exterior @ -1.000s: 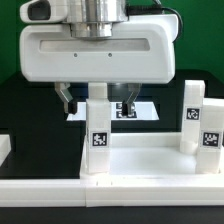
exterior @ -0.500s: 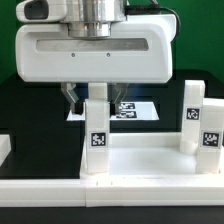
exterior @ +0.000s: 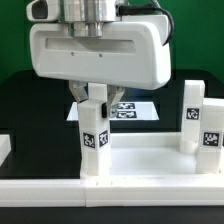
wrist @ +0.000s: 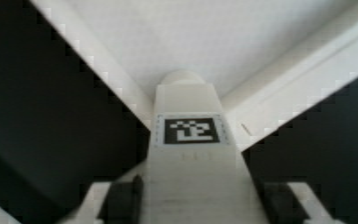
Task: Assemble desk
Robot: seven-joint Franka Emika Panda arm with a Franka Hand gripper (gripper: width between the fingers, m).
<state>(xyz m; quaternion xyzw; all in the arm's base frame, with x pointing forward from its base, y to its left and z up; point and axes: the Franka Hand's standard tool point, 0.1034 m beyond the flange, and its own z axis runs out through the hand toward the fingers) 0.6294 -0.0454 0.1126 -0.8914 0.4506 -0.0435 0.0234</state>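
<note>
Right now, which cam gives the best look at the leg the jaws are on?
The wrist view: the leg fills the frame, its tag faces the camera, and a finger shows on each side. In the exterior view the same leg is visible with its tag, and its top shows just below the gripper body.

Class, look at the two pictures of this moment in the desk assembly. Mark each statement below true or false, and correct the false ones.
1. The gripper is closed on an upright leg. True.
2. That leg carries a black-and-white tag. True; both views show it.
3. The held leg lies flat on the black table. False; it stands upright at the tabletop.
4. No other leg stands on the tabletop. False; another leg stands toward the exterior view's right.
5. The marker board lies behind the held leg. True.
</note>
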